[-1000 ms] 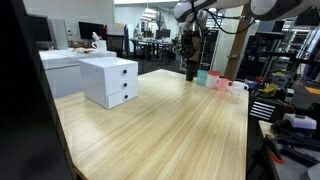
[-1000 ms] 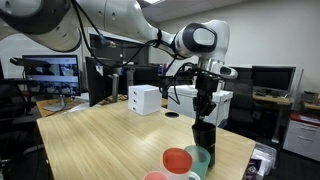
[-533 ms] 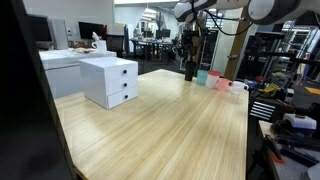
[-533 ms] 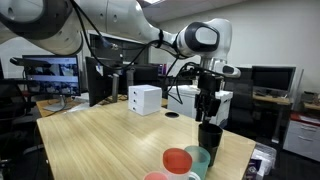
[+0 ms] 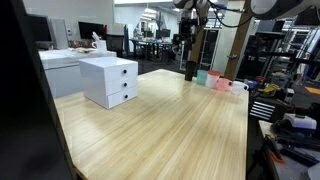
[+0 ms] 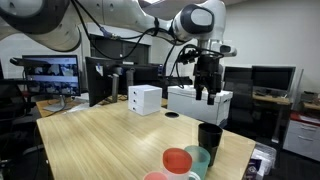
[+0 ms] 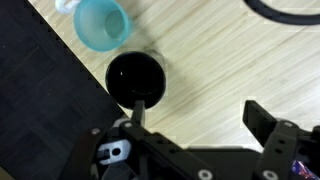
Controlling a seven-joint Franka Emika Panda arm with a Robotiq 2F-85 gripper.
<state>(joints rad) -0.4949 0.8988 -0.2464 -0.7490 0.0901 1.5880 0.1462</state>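
Black round cup is standing upright on the light wooden desk, open side up, close to the desk's edge. In the wrist view the black round cup is showing its dark inside from above. Nothing is gripping it.

The gripper is hanging straight over it at 12 o'clock, well apart from the rim. Its jaws are standing wide with nothing between them. In the wrist view the gripper is showing one finger overlapping the cup's 6 o'clock rim and the other far out at 4 o'clock.

A teal cup is sitting just beside the black one at 11 o'clock in the wrist view; whether they are touching I cannot tell. In an exterior view the teal cup is lying at 7 o'clock of the black one, and a red cup is sitting just beyond it at 8 o'clock.

A white three-drawer box is standing on the desk well apart, at 10 o'clock of the black cup. In an exterior view the same white three-drawer box is sitting at 9 o'clock of the cup.
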